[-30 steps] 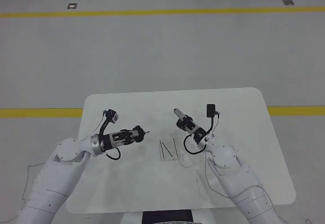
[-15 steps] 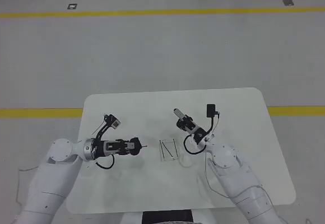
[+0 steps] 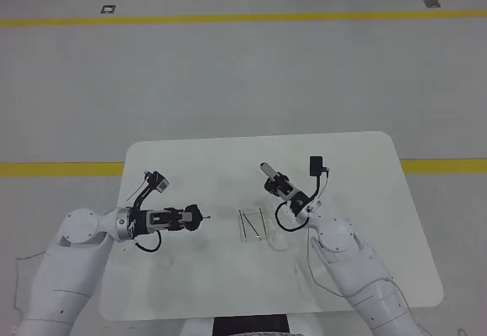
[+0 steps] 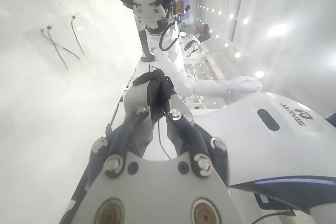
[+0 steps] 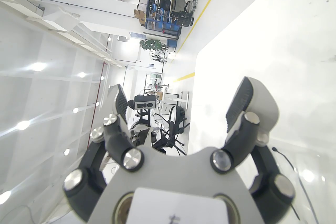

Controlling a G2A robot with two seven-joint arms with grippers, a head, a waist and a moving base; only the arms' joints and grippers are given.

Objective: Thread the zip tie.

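Three black zip ties (image 4: 62, 47) are held up in a clear holder on the white table (image 3: 353, 151), one slanting between the other two, near the table's middle (image 3: 252, 224) and between the two arms. The left gripper (image 4: 157, 83) sits well apart from them, its fingers pressed together on a thin black strand (image 4: 160, 133) that may be another tie. The right gripper (image 5: 183, 101) is spread wide and holds nothing, near the ties on their other side.
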